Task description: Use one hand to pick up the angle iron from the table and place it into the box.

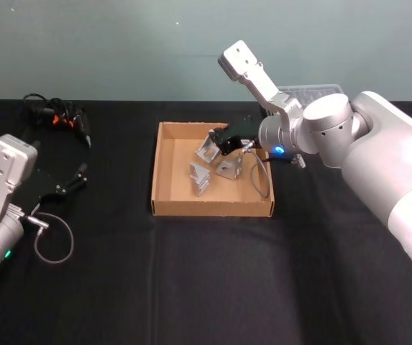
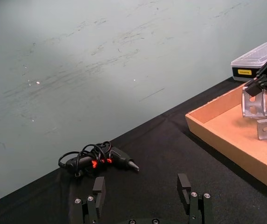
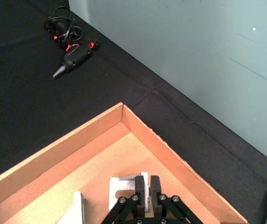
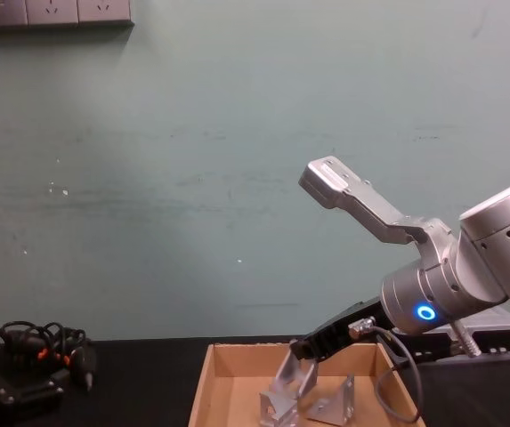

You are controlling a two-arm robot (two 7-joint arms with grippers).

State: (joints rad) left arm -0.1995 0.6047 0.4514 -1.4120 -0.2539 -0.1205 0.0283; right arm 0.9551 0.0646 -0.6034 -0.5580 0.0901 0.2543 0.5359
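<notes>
Your right gripper [image 1: 218,141] reaches over the tan cardboard box [image 1: 165,169] in the middle of the black counter [image 1: 191,273], its fingers [image 3: 154,183] clenched on an angle iron [image 4: 292,381]. In the chest view the silver bracket hangs tilted from the fingertips, its lower edge close to the box floor; whether it touches cannot be told. Two more angle irons [image 1: 200,178] already lie inside the box, just beside the held one. To finish this placement well, lower the bracket until it rests on bare cardboard, keep it clear of the neighbouring brackets and the far wall, then release and lift straight up so the fingers do not drag it. The loose grey cable looping from the wrist hangs into the box, so watch that it does not snag a bracket. Your left gripper [image 2: 142,191] sits parked low over the counter at the left, fingers released and empty, near a black glue gun [image 2: 100,160] with a coiled cord.
</notes>
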